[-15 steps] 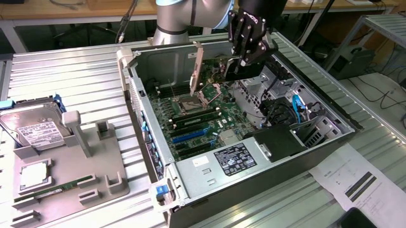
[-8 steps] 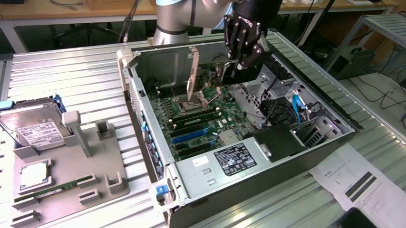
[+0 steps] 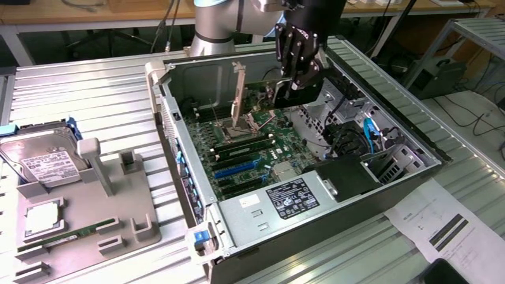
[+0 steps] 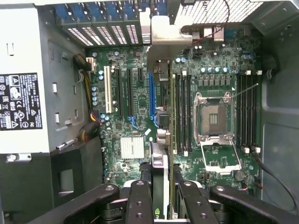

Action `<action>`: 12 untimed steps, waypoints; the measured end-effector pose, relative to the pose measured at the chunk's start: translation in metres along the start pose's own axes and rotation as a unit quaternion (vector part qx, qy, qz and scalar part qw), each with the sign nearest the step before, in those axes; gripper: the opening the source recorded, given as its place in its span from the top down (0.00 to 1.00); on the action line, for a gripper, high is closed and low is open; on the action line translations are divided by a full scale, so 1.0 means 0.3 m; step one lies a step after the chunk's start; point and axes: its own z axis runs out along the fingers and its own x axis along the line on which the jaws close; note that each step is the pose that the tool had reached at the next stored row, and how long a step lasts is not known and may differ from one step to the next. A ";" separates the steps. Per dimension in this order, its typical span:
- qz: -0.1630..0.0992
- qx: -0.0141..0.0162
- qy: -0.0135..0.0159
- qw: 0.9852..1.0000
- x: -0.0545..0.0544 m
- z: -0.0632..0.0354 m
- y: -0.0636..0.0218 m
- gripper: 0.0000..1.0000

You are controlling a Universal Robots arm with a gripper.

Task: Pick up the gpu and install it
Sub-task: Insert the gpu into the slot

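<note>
Silver-grey jointed robot arm (image 3: pixel 211 26) upright, wrist tilted downward. Black multi-link gripper (image 3: pixel 297 80) pointing down, fingers (image 4: pixel 139 200) part-closed and pinching the thin black gpu card (image 3: pixel 300 94) edgewise.

Exterior view: gpu (image 3: pixel 297 96) upper edge covered by the hand (image 3: pixel 302 78), bracket end visible. Arm (image 3: pixel 214 23) cut off at 12 o'clock. Hard drive (image 3: pixel 35 157) at 9 o'clock, label print too small to read (same for the power supply sticker (image 3: pixel 290 198)). Paper sheet (image 3: pixel 442 228) runs off frame at 4 o'clock; dark thing (image 3: pixel 443 273) at 5 o'clock clipped, can't tell what. Wrist view: gpu edge-on, face unseen.
</note>
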 end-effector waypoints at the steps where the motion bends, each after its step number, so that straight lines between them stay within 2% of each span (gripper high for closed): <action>1: -0.001 0.000 0.000 1.000 -0.004 0.003 0.000 0.73; 3: -0.003 0.000 -0.001 1.000 -0.007 0.010 0.001 0.73; 7: -0.014 0.001 -0.006 1.000 -0.009 0.021 0.006 0.73; 10: -0.016 0.001 -0.006 1.000 -0.008 0.034 0.030 0.73; 12: -0.016 0.001 -0.006 1.000 -0.008 0.043 0.056 0.73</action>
